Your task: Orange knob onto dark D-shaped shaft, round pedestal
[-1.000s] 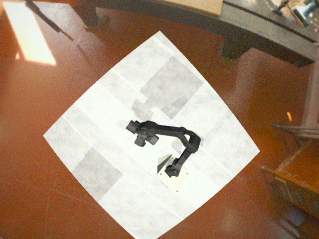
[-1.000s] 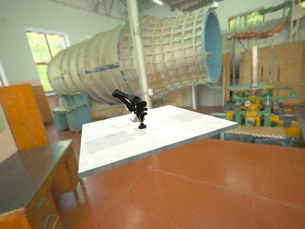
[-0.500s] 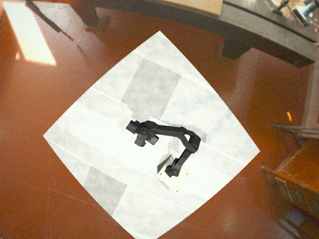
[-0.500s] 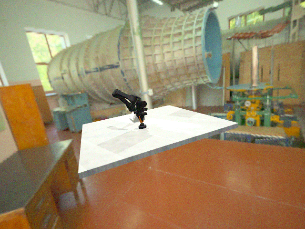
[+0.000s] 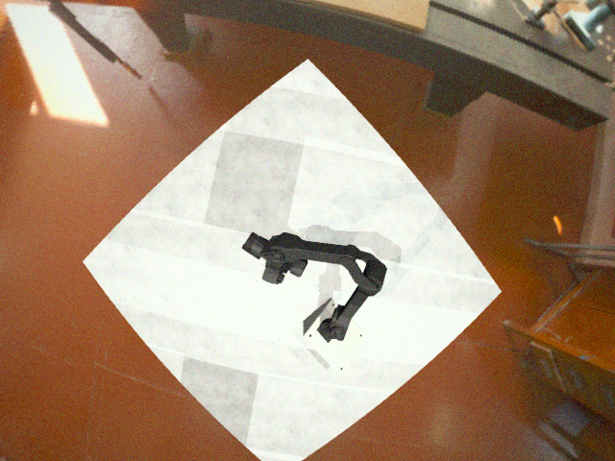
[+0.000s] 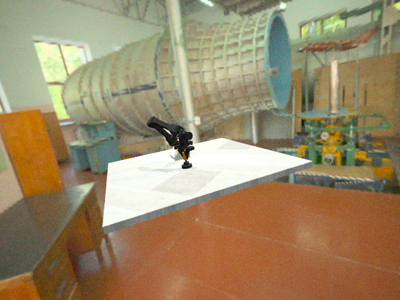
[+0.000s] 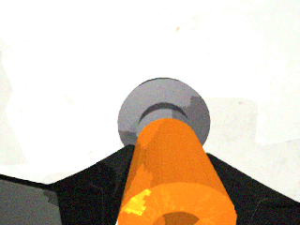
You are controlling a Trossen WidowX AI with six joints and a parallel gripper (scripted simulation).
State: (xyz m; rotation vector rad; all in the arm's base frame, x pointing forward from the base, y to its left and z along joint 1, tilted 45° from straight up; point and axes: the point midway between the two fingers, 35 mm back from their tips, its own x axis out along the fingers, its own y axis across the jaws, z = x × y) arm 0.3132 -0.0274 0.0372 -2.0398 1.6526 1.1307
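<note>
My gripper (image 6: 184,155) (image 7: 168,156) is shut on the orange knob (image 6: 185,157) (image 7: 171,164), with a black finger on each side of it. The knob is above the round pedestal (image 6: 186,166) (image 7: 163,89), which looks grey in the wrist view and black in the exterior view. A narrower grey round part (image 7: 161,113) shows between the knob's lower end and the pedestal's disc. In the exterior view a short dark gap or stem separates the orange from the pedestal. Whether the shaft is inside the knob's hole cannot be seen. In the top view the arm hides knob and pedestal.
The white table (image 5: 173,257) (image 6: 135,194) carries the black arm (image 5: 323,250) (image 6: 174,129). A thin dark panel (image 5: 315,317) stands beside the arm's base (image 5: 332,329). The table's front edge (image 6: 206,197) runs across the exterior view.
</note>
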